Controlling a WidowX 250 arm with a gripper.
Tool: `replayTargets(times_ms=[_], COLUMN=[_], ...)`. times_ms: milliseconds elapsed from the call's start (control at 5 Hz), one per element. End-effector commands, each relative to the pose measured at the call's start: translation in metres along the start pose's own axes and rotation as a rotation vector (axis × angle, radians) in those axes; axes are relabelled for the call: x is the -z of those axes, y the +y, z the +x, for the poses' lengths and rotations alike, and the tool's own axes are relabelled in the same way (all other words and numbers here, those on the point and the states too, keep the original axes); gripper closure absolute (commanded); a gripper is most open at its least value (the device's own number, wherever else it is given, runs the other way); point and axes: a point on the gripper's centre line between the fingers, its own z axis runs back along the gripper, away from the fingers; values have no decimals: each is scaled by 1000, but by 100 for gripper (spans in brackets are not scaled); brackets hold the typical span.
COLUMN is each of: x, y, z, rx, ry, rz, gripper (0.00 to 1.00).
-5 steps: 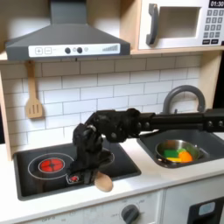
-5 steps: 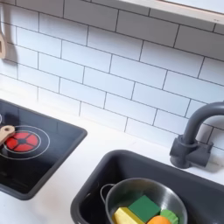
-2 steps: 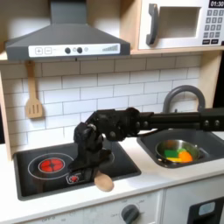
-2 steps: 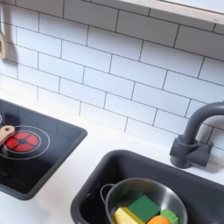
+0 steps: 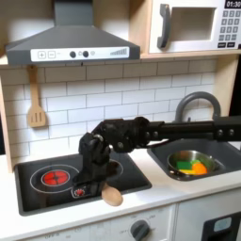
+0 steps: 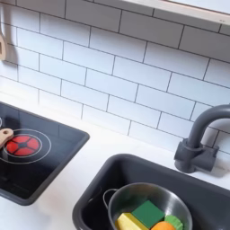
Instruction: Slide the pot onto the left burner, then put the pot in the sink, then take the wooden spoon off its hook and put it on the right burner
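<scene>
Light-brown wooden spoon (image 5: 110, 196), oval solid bowl: lies on the black stovetop (image 5: 38, 193) near its front edge, bowl toward the camera in the first exterior view. Shiny stainless-steel pot (image 6: 148, 208): sits in the dark grey sink (image 6: 94, 184). Black gripper (image 5: 90, 184): pointed down just over the spoon's handle; apparently clasping it, though that cannot be told for sure.

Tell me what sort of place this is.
Most likely a toy play kitchen: a black stovetop with red burners, a grey sink with an arched faucet, and a range hood beside a microwave.
</scene>
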Motion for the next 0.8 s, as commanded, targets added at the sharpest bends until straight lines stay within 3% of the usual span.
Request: replayTargets(times_ms=[0, 600], x=[8, 3], y=[3, 5], z=[-5, 0], rx=[-11, 3], ry=[26, 0], rz=[12, 32], gripper=[100, 100])
